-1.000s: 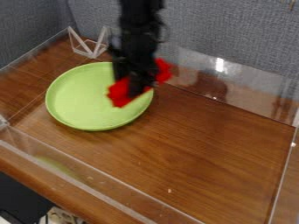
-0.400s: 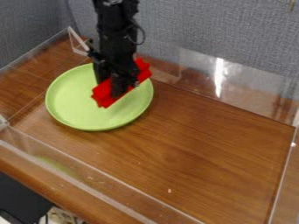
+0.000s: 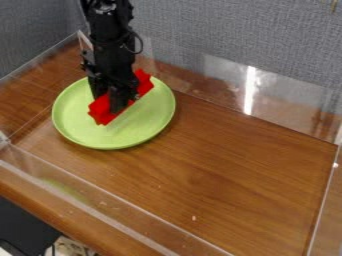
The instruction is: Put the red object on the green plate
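Observation:
The red object is an elongated red block held tilted just over the middle of the green plate. My gripper is a black arm coming down from above and is shut on the red object around its middle. The block's lower end hangs near the plate's surface; whether it touches the plate I cannot tell. The round lime-green plate lies on the wooden table at the back left.
Clear plastic walls ring the wooden tabletop. A small white wire stand sits behind the plate in the back left corner. A grey wall stands behind.
My gripper has carried the red object leftward, from the plate's right rim to above the plate's middle, and a little lower.

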Tool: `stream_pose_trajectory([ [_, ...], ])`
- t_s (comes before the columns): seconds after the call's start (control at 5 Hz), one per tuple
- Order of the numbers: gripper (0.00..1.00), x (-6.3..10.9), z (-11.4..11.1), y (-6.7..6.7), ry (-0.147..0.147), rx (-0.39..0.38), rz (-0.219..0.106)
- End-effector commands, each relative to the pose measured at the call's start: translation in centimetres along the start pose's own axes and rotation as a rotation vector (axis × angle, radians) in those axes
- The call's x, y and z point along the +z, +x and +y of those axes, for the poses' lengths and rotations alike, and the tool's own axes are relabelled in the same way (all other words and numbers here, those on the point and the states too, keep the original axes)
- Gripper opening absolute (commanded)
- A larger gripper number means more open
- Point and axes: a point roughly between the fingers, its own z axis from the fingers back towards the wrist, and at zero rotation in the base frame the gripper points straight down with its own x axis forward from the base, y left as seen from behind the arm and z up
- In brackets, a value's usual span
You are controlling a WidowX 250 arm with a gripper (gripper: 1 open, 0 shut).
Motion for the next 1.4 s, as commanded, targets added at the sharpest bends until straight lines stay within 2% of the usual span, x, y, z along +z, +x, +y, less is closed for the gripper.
stream_pose_trajectory([
  [0.0, 0.00, 1.1, 1.6, 0.9, 0.030, 0.080, -0.049],
  [0.2, 1.00, 0.6, 2.0, 1.0, 0.029, 0.135, -0.045],
  [0.4, 0.00, 0.2, 1.0, 1.6, 0.028, 0.154, -0.040],
  [0.6, 0.00, -0.4, 0.0, 2.3, 0.026, 0.174, -0.033],
  [1.0, 0.00, 4.6, 0.3, 2.2, 0.033, 0.136, -0.124],
  [1.2, 0.00, 5.6, 0.3, 1.6, 0.028, 0.125, -0.139],
])
